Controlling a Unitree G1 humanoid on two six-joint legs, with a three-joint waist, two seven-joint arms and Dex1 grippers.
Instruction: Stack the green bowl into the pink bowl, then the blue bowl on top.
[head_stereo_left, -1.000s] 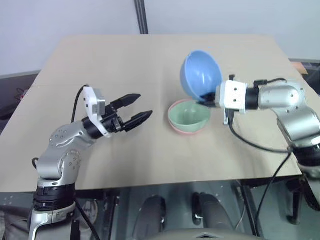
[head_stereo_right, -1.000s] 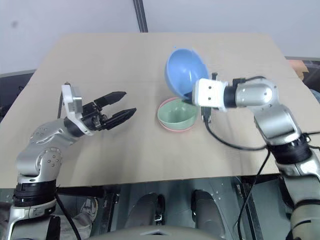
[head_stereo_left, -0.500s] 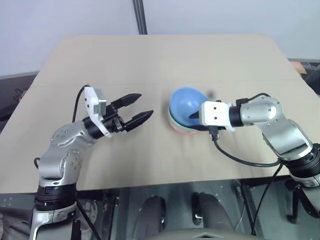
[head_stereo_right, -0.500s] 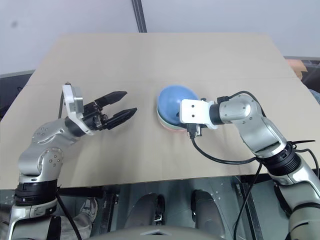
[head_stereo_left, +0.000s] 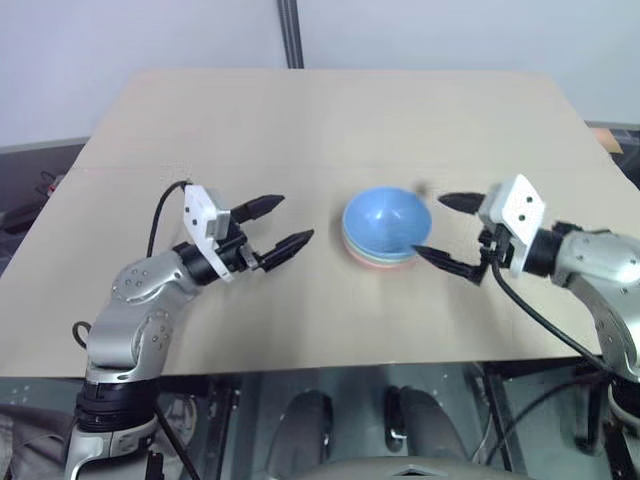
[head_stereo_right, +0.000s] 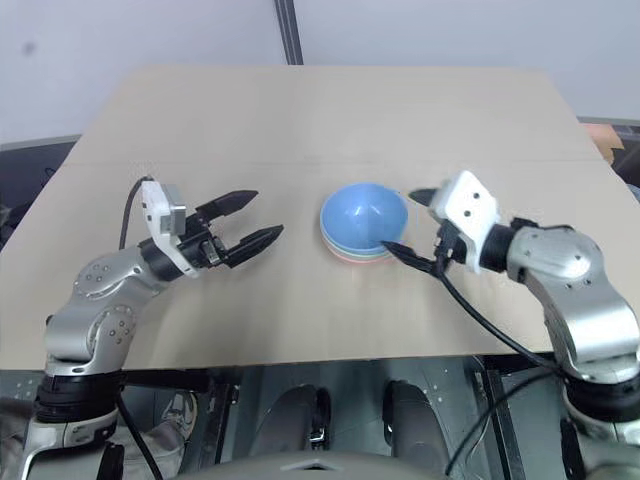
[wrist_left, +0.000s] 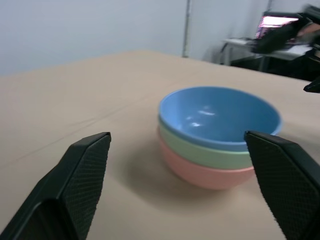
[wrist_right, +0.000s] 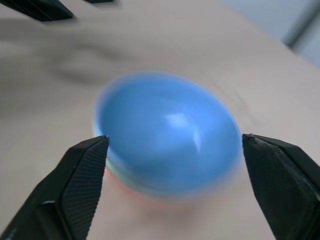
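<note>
Both claws stand wide open and hold nothing. The right claw (head_stereo_left: 442, 232), at centre right of the head view, points in toward the bowls with its two black fingers spread far apart, one tip near the stack's far side and the other just beside its near rim; whether that lower tip touches the rim I cannot tell. The left claw (head_stereo_left: 280, 223), left of centre, also points at the stack but sits well apart from it, empty, fingers splayed. There are three bowls, one of each colour, nested into a single stack just right of the middle of the tan worktop (head_stereo_left: 300, 120): the pink bowl (wrist_left: 210, 172) at the bottom on the worktop, the green bowl (wrist_left: 200, 149) inside it showing as a thin band, and the blue bowl (head_stereo_left: 387, 222) on top, upright and open upward. Two claws, three bowls, one stack.
</note>
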